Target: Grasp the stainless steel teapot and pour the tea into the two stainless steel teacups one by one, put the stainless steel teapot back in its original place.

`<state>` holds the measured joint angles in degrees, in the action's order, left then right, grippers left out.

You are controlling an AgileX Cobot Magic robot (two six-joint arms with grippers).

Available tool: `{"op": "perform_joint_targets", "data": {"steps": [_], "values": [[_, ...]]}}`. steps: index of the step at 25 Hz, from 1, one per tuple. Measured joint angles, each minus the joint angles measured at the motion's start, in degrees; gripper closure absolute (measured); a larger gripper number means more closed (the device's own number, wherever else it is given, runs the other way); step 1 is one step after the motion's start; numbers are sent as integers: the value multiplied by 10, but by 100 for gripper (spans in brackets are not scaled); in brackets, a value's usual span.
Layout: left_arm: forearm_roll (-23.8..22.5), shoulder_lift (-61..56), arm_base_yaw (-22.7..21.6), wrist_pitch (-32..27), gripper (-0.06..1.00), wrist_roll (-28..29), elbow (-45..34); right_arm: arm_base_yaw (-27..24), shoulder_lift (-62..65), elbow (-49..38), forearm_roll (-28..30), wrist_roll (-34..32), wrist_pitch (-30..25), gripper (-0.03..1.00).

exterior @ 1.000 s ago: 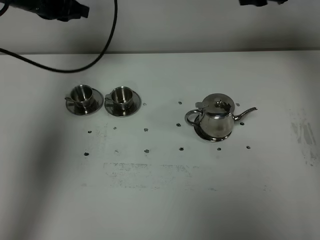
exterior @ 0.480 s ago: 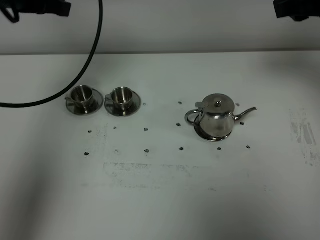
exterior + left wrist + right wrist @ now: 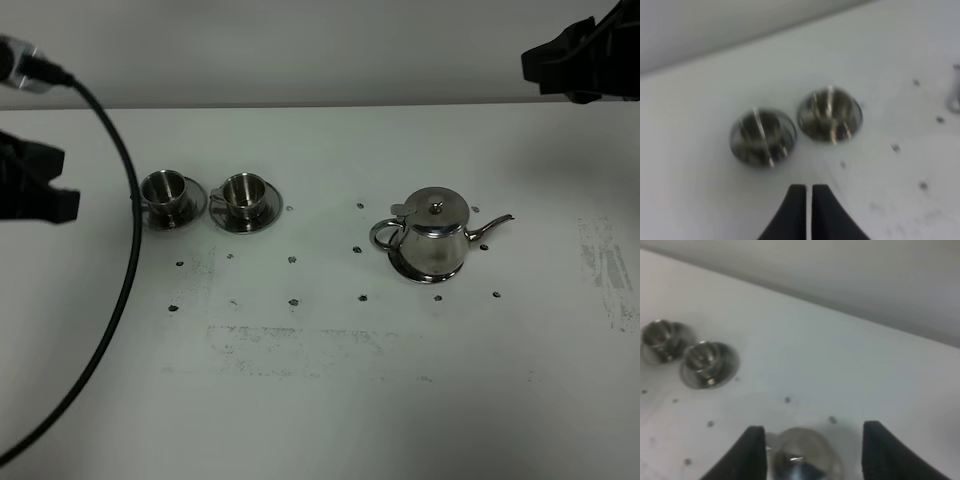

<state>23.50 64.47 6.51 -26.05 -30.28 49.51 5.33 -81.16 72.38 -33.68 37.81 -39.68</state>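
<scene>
My left fingers [image 3: 792,215] are clenched empty, well left of the stainless steel teapot [image 3: 432,235]. My right fingers [image 3: 752,452] are released, spread wide, clear of it.

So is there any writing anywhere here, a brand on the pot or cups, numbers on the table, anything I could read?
No readable text anywhere.
The teapot and the two teacups show only bare shiny steel.
The table bears only small dark dots and a smudged grey patch, no letters or numbers.
</scene>
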Motion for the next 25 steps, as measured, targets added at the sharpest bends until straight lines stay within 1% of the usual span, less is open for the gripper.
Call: {"op": "perform_joint_targets", "data": {"steps": [3,5,7,9,11,13,15,18,20,25], "values": [[-22,-93,0,-32,89,58,-65,35,12,-16,-3,1,7,54],[-38,-154,0,-71,89,90,-93,65,15,-15,-1,8,10,54],[-62,-213,0,-127,89,127,-106,87,15,-15,4,12,15,54],[-92,-273,0,-197,89,162,-107,101,15,-15,7,13,20,54],[-127,-324,0,-250,89,196,-110,106,15,-15,8,14,23,54],[-150,-376,0,-285,89,216,-126,107,15,-15,9,14,25,54],[-160,-421,0,-295,89,227,-154,109,13,-15,9,17,26,54],[-162,-484,0,-305,89,240,-204,118,5,-15,9,23,29,54],[-163,-517,0,-321,89,247,-214,128,-3,-15,9,25,30,54],[-166,-568,0,-340,89,257,-228,148,-28,-15,9,25,31,54]]}}
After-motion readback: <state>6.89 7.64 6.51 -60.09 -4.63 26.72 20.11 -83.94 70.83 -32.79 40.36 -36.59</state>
